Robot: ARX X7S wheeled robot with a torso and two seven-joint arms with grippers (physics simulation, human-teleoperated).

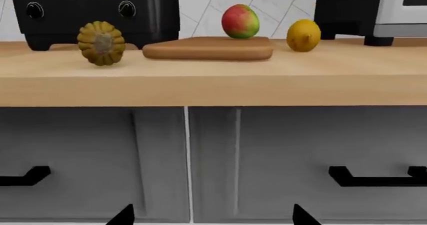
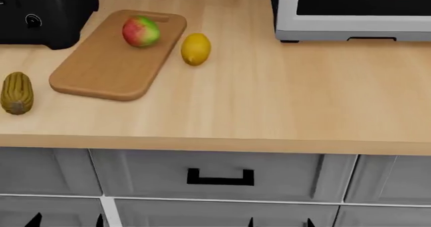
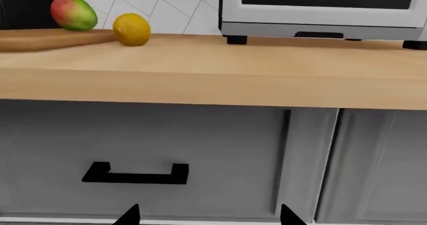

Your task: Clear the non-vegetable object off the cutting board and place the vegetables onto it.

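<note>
Step in hand: none of the task is done yet, as I judge it; you are at the start, with both arms low in front of the cabinet drawers.
Fruit to clear: the small round red-and-green smooth-skinned fruit [image 2: 141, 31] sits on the light-brown wooden cutting board with a slot handle [image 2: 108, 65], toward the board's 12 o'clock end in the head view, just short of the slot.
Vegetables to place: the smooth yellow lemon-shaped oval [image 2: 196, 49] lies on the pale wooden counter [image 2: 269, 96], just beside the board at its 3 o'clock edge; whether it touches the board I cannot tell. The darker yellow ribbed corn cob [image 2: 17, 93] lies off the board toward 8 o'clock, near but apart.
Left gripper: only two dark fingertips show in its wrist view [image 1: 211, 216], set wide apart and holding nothing.
Right gripper: likewise two dark tips [image 3: 210, 214], wide apart, empty.
Next move: raise an arm above counter height and bring it down over the fruit; the left looks the nearer. It is round and may roll, so close squarely around its middle.
Surroundings: a black appliance with round knobs [image 2: 40, 10] stands at the board's 10 o'clock; a silver oven [image 2: 354, 10] at 2 o'clock.
Writing: no brand, label or lettering can be read.
</note>
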